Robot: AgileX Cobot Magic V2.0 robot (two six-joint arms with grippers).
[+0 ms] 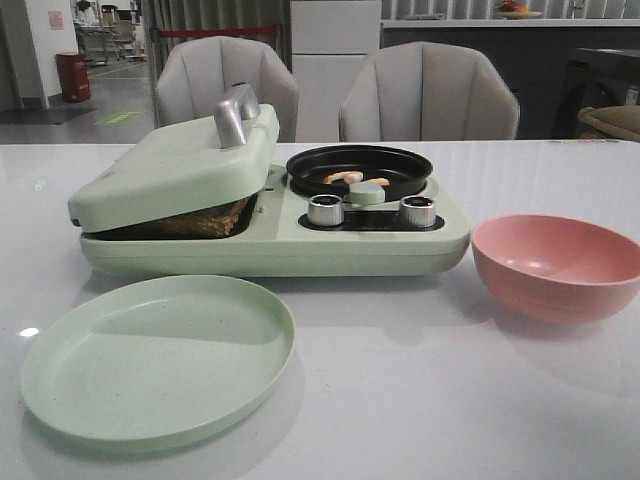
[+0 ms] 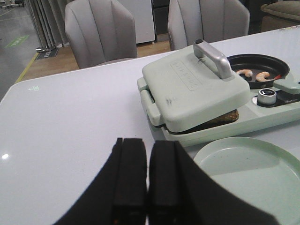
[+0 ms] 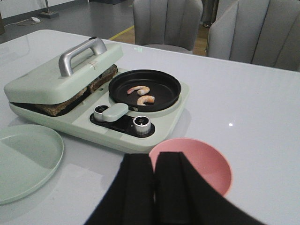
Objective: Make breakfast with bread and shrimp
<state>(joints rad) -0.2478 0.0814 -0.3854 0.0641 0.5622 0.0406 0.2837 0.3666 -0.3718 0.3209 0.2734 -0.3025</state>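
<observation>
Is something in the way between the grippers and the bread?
Yes. The press lid lies closed over the bread, so only the bread's edge shows. The lid must be lifted by its handle first.

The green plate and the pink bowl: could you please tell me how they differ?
The green plate is flat, shallow and wider; the pink bowl is deep with rounded walls. The plate lies in front of the breakfast maker, the bowl at its right end. Both are empty, upright and on the table.

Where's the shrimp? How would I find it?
Look at the green cooker in the table's middle. Its right side holds a round black pan, and the shrimp lie inside: two small, curled, orange-pink pieces, the only food there.
</observation>
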